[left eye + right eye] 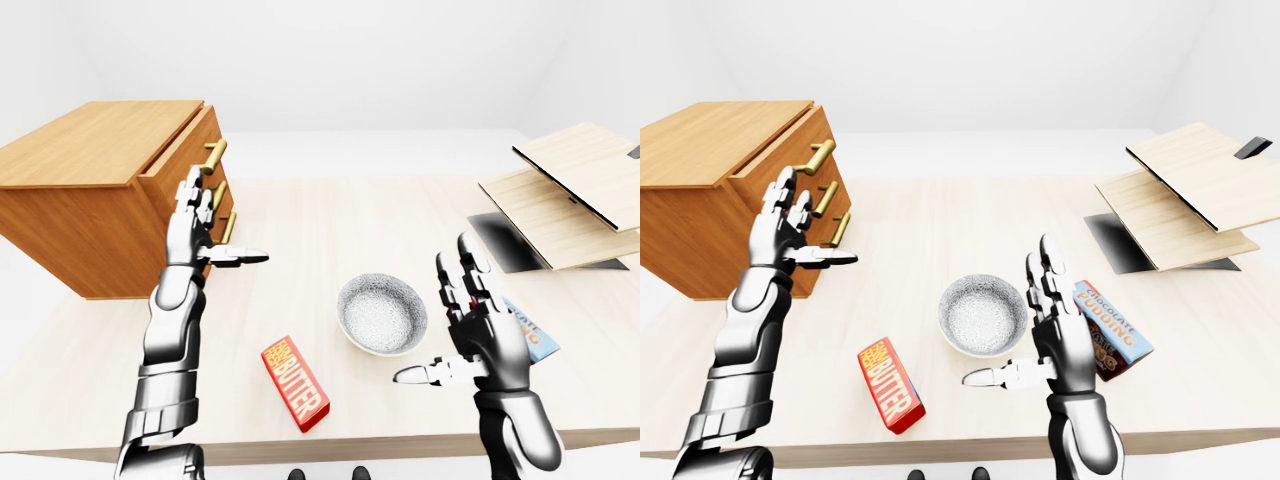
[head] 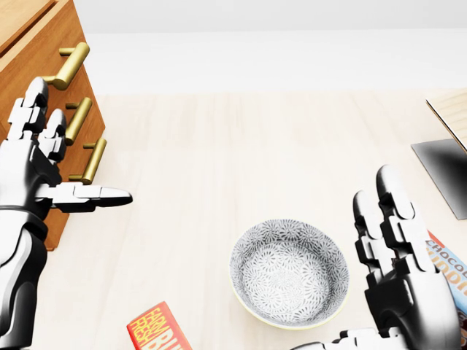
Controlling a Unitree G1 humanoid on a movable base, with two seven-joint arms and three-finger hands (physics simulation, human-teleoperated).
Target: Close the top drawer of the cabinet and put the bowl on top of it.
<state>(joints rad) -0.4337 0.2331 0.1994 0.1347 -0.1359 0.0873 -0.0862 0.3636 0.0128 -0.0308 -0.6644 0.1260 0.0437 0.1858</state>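
Cabinet: set on the table at 10 o'clock, top drawer drawn slightly out.
Bowl: placed mid-table, untouched.
Left hand: held spread before the brass handles, nothing gripped.
Right hand: held spread at the bowl's 3 o'clock, empty.
Butter box: laid at the bowl's 8 o'clock.

A pale wooden counter spreads beneath each robot hand, under plain white walls and even light. Beyond the right robot hand, tilted light plywood boards stand on a black base.
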